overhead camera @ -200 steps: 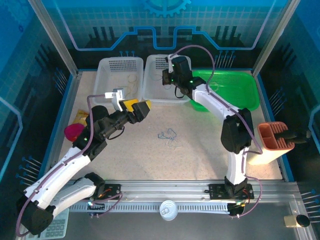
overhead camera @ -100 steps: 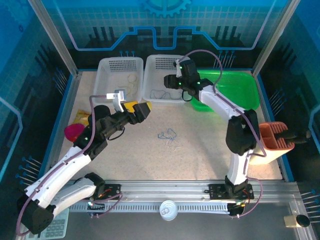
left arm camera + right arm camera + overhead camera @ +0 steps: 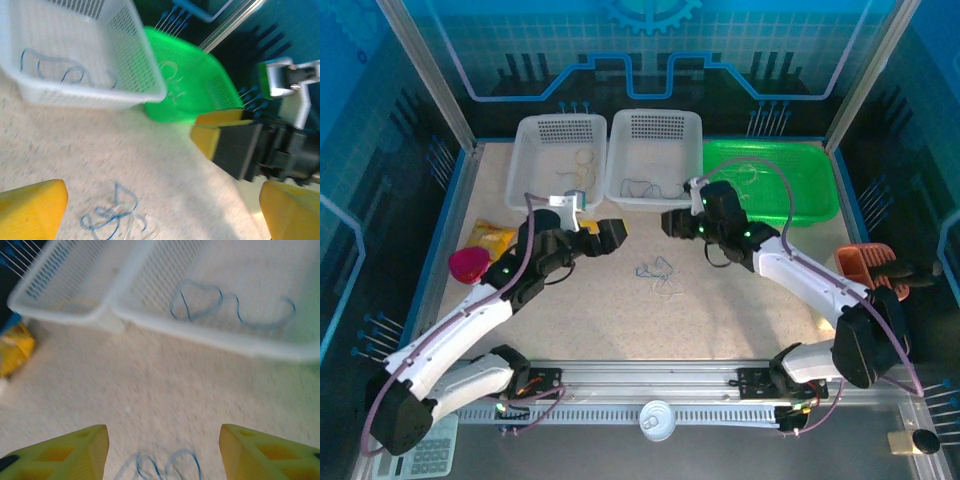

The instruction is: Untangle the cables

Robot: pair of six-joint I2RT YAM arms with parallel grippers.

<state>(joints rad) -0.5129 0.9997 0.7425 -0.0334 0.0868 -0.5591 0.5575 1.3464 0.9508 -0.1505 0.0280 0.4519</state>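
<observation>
Right hand (image 3: 670, 222) agape near cables (image 3: 658, 273)

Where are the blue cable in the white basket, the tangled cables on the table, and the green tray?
blue cable (image 3: 640, 187): top external view, middle of the strand.
tangled cables (image 3: 658, 271): top external view, centre of the bundle.
green tray (image 3: 770, 146): top external view, its far rim.

Top cam high, looks down whole table (image 3: 720, 310); wrist cams low, close, fwd-facing, share mid basket (image 3: 200, 335).
</observation>
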